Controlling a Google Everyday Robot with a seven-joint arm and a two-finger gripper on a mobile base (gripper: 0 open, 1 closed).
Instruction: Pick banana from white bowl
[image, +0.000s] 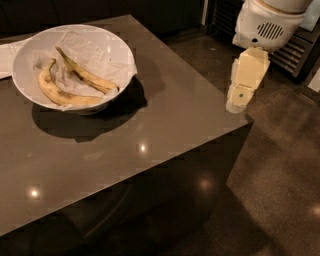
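Camera view: my gripper (239, 96) hangs off the table's (170, 115) right corner, above the floor and well apart from the bowl (18, 64). Whether it is open or closed I cannot tell; it is not on the banana. The banana (86, 76) lies in the paper-lined bowl at the table's far left, stem pointing away, its near end touching a curved second banana (59, 93).
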